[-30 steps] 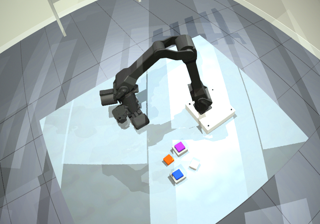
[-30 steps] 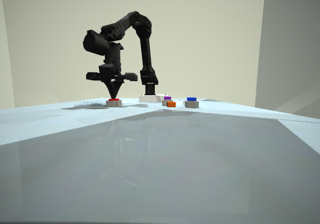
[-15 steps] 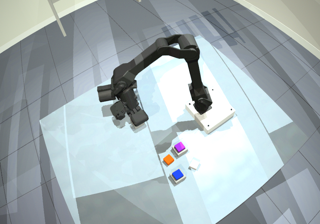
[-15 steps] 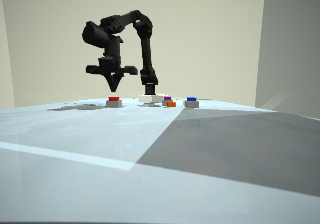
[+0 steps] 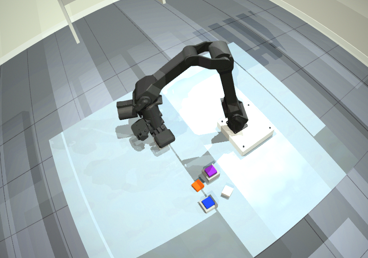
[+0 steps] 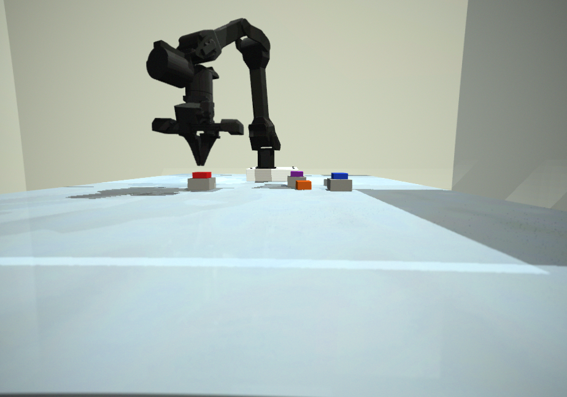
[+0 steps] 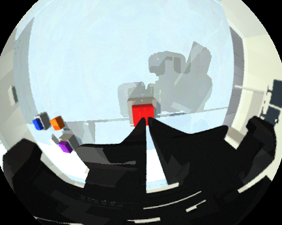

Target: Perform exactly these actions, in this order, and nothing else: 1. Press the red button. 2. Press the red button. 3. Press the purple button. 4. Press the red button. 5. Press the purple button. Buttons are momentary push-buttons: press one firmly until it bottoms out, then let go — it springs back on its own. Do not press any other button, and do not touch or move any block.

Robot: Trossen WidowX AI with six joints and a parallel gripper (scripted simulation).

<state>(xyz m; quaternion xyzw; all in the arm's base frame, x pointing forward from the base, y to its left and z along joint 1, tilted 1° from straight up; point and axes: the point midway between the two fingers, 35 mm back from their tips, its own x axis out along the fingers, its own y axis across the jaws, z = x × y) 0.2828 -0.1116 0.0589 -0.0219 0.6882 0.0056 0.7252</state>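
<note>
- My jaws [image 6: 200, 162] are pinched nearly together, holding nothing, tips forming one point.
- I am hovering right over the red button [image 6: 201, 175]; exterior view is showing a small gap between tip and cap, so not touching.
- Wrist view is showing the red button [image 7: 142, 114] sitting just past my tips, roughly centred.
- Judging that one of the red presses is in hand; cannot tell which from here.
- Next move is calling for a straight drop until the cap bottoms out, then a lift off.
- Purple button [image 5: 210, 170] is sitting well apart from me, across the surface [image 5: 118, 189], nearer the arm's base.
- Orange block [image 5: 197, 185] is lying just beside the purple button, white block [image 5: 227, 190] near it, blue button [image 5: 208, 202] beyond.
- Around the red button the room is looking open; the purple side is crowded, so I am judging a from-above approach safest there.
</note>
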